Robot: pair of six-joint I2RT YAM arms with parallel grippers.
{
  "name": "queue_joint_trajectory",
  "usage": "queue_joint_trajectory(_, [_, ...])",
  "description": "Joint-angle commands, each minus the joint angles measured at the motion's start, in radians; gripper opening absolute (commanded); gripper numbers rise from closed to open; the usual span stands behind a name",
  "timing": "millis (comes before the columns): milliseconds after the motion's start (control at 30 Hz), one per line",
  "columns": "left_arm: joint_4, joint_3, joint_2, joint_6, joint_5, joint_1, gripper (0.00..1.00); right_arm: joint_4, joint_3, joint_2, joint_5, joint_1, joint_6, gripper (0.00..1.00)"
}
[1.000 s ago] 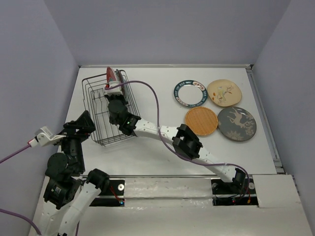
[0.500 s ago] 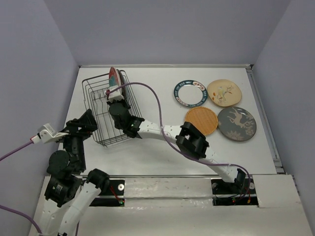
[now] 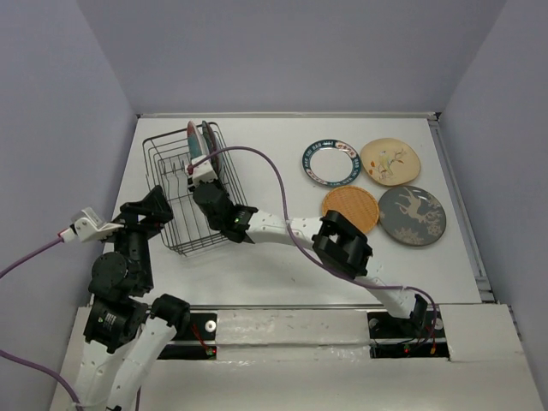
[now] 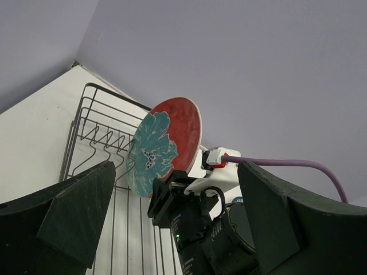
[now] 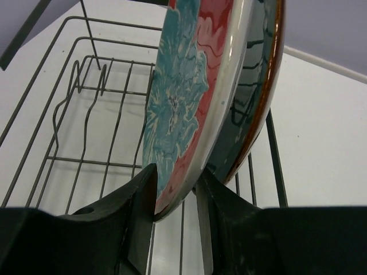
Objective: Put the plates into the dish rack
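My right gripper (image 3: 199,168) is opening on the red-and-teal floral plate (image 3: 193,137), letting go of its lower rim over the far end of the dish rack (image 3: 167,193). In the right wrist view the fingers (image 5: 132,223) are open around the plate (image 5: 183,97), with the dark teal plate (image 5: 258,86) standing close behind it in the rack (image 5: 86,114). My left gripper (image 3: 154,208) is open and empty at the rack's near left side. In the left wrist view, the gripper (image 4: 175,172) faces the floral plate (image 4: 166,140).
Four plates lie flat at the right: white with a dark patterned rim (image 3: 329,163), cream floral (image 3: 390,161), orange woven-look (image 3: 350,211), grey with a deer (image 3: 412,214). The right arm stretches across the table's middle. Walls enclose the table.
The right gripper has shifted slightly with the floral plate, which now stands more upright. The left wrist has moved a little right, closer to the rack.
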Motion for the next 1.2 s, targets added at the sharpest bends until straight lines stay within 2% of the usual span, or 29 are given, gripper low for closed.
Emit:
queue_joint_trajectory(0, [0.064,-0.006,0.023,-0.005,0.011,0.021,0.99,-0.017,-0.042,-0.088,-0.051,0.013,0.027,0.42])
queue_joint_trajectory(67, [0.067,-0.008,0.024,-0.003,0.015,0.029,0.99,-0.042,-0.022,-0.084,-0.062,0.013,0.023,0.47])
queue_joint_trajectory(100, [0.072,-0.008,0.026,-0.003,0.017,0.035,0.99,-0.054,-0.009,-0.072,-0.074,0.013,0.018,0.54])
queue_joint_trajectory(200, [0.07,-0.008,0.027,-0.002,0.017,0.041,0.99,-0.108,0.054,-0.052,-0.071,0.013,0.02,0.57])
queue_joint_trajectory(367, [0.075,-0.009,0.026,0.004,0.022,0.044,0.99,-0.114,0.032,-0.079,-0.058,0.013,0.036,0.64])
queue_joint_trajectory(467, [0.079,-0.006,0.038,0.011,0.037,0.043,0.99,-0.12,-0.034,-0.152,-0.077,0.013,0.098,0.67])
queue_joint_trajectory(600, [0.081,0.001,0.055,0.017,0.057,0.044,0.99,-0.147,-0.148,-0.3,-0.214,0.013,0.179,0.77])
queue_joint_trajectory(733, [0.07,0.015,0.084,0.041,0.097,0.043,0.99,-0.192,-0.295,-0.516,-0.277,0.013,0.217,0.84])
queue_joint_trajectory(833, [0.049,0.026,0.098,0.047,0.134,0.043,0.99,-0.189,-0.52,-0.666,-0.291,-0.01,0.302,0.84])
queue_joint_trajectory(867, [0.035,0.029,0.102,0.049,0.166,0.041,0.99,-0.189,-0.588,-0.771,-0.291,-0.039,0.334,0.83])
queue_joint_trajectory(900, [0.029,0.03,0.102,0.049,0.181,0.041,0.99,-0.192,-0.73,-0.826,-0.297,-0.061,0.411,0.77])
queue_joint_trajectory(933, [0.008,0.03,0.098,0.055,0.196,0.041,0.99,-0.197,-0.804,-0.882,-0.306,-0.088,0.458,0.75])
queue_joint_trajectory(967, [-0.006,0.032,0.095,0.061,0.21,0.043,0.99,-0.212,-0.876,-0.939,-0.32,-0.164,0.517,0.72])
queue_joint_trajectory(1000, [-0.022,0.033,0.093,0.064,0.21,0.04,0.99,-0.242,-0.947,-1.054,-0.369,-0.211,0.63,0.64])
queue_joint_trajectory(1033, [-0.048,0.03,0.081,0.066,0.215,0.04,0.99,-0.249,-1.09,-1.114,-0.396,-0.305,0.679,0.61])
queue_joint_trajectory(1100, [-0.062,0.017,0.07,0.066,0.227,0.035,0.99,-0.261,-1.218,-1.285,-0.439,-0.389,0.781,0.54])
queue_joint_trajectory(1167, [-0.071,0.0,0.056,0.064,0.242,0.033,0.99,-0.328,-1.346,-1.387,-0.427,-0.446,0.822,0.52])
